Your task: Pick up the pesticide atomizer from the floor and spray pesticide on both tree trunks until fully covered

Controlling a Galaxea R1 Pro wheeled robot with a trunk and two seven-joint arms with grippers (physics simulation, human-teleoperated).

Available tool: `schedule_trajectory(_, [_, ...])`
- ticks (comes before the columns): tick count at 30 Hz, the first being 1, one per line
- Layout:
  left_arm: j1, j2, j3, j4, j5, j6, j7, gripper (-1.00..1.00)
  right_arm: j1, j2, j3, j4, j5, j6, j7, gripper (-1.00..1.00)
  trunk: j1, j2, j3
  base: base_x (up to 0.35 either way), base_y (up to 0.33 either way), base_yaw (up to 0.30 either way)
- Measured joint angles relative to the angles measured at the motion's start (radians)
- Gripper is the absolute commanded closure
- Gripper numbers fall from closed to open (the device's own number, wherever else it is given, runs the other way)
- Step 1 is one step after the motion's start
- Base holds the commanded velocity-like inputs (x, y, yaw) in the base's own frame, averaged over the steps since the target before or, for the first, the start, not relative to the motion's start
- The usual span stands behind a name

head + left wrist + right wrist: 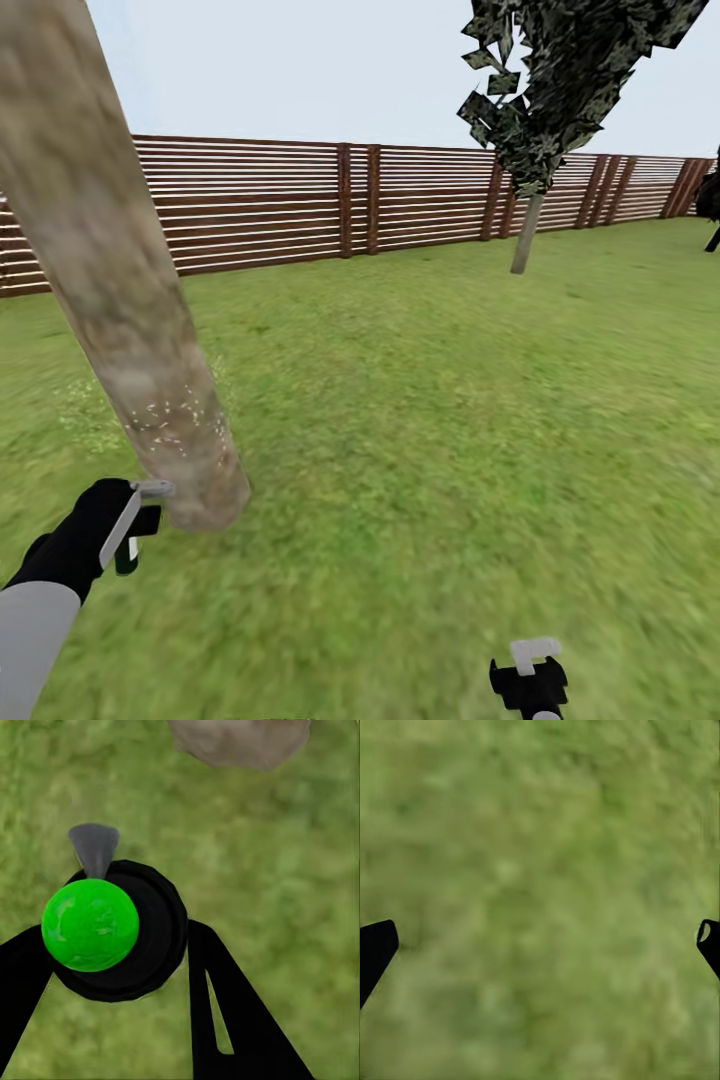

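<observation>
My left gripper [135, 530] is shut on the pesticide atomizer [127, 555], held low beside the base of the near tree trunk [120, 300], a thick pale mottled column leaning across the left. Whitish pesticide specks [170, 425] dot the trunk's lower part. In the left wrist view the atomizer [90, 924] is a round black body with a bright green top and a grey nozzle, between black fingers [217, 1005]. The second tree's trunk [525, 235] stands far off under its dark canopy [560, 70]. My right gripper [528, 675] hangs open over grass [540, 952].
Green lawn [450, 420] spreads all around. A reddish-brown slat fence [300, 200] closes the back. A near-black thin tree [712, 200] shows at the far right edge. The near trunk's base [240, 742] lies just beyond the atomizer.
</observation>
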State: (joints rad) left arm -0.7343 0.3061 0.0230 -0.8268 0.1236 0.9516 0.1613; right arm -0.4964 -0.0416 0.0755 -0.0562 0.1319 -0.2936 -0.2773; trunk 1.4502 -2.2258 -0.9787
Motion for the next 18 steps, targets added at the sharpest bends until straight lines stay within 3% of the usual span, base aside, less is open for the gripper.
schedule_trajectory(11, [0.001,-0.011,0.003,-0.014,0.002,-0.019,0.001,1.00,0.000,-0.001,0.000,0.000,0.000,0.000,-0.001,-1.00,-0.001,0.000,0.000,0.253,0.000,0.037])
schedule_trajectory(14, [0.001,-0.011,0.003,-0.013,0.000,-0.019,0.002,1.00,0.000,0.000,0.000,0.000,0.000,0.000,-0.001,-1.00,0.000,0.000,0.000,0.029,0.000,0.021])
schedule_trajectory(18, [0.002,-0.009,0.003,-0.013,-0.001,-0.021,0.002,1.00,0.000,0.000,0.000,0.000,0.000,0.000,-0.003,-1.00,0.000,0.000,0.000,0.002,0.000,0.229])
